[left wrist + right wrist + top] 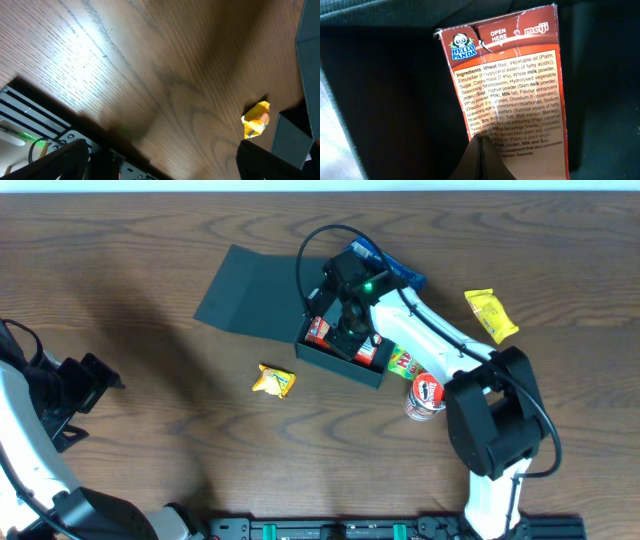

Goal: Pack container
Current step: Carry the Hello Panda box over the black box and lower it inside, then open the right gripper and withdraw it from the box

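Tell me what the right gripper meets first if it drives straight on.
The red Hello Panda carton inside the container, directly ahead of the right gripper; it may already be touching.

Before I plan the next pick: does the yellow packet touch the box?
Apart. The overhead view shows bare table between the yellow packet and the box.

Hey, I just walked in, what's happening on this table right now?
Snacks are being packed into the dark box, whose flap lid lies open on the table. The right gripper is down inside the box, fingers shut, right over a red Hello Panda carton; whether it touches the carton is unclear. The left gripper hangs open at the left side, holding nothing. A yellow packet and a Pringles can are outside the box.
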{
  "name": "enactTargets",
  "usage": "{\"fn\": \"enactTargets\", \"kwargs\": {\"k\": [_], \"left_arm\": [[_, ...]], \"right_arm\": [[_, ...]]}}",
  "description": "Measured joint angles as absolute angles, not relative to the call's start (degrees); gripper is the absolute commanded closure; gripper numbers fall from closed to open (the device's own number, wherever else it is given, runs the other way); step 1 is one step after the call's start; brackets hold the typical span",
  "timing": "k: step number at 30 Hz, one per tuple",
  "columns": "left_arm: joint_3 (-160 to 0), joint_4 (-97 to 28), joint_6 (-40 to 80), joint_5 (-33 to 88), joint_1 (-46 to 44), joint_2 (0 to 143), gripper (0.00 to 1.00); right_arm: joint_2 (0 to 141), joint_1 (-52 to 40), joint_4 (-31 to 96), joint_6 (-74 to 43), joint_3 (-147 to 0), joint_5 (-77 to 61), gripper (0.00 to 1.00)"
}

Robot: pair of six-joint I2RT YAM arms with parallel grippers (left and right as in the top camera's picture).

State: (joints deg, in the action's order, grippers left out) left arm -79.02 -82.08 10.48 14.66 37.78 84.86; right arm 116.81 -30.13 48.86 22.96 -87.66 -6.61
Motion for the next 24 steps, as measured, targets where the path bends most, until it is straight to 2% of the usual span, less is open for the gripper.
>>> {"fn": "enactTargets", "kwargs": {"k": [10,17,24], "left_arm": [[-79.02,-82.08,10.48,14.66,37.78,84.86,0.05],[-79.02,-82.08,10.48,14.66,37.78,84.86,0.05],[-79.02,-82.08,10.48,14.66,37.78,84.86,0.05]], "right_arm": [[114.37,-31.31,50.02,22.72,-87.15,-4.05,0.99],[112.38,-28.91,49.58,15.94,-87.26,3.70,0.99],[114.63,-28.75,46.74,14.26,-85.14,0.32,0.99]]}}
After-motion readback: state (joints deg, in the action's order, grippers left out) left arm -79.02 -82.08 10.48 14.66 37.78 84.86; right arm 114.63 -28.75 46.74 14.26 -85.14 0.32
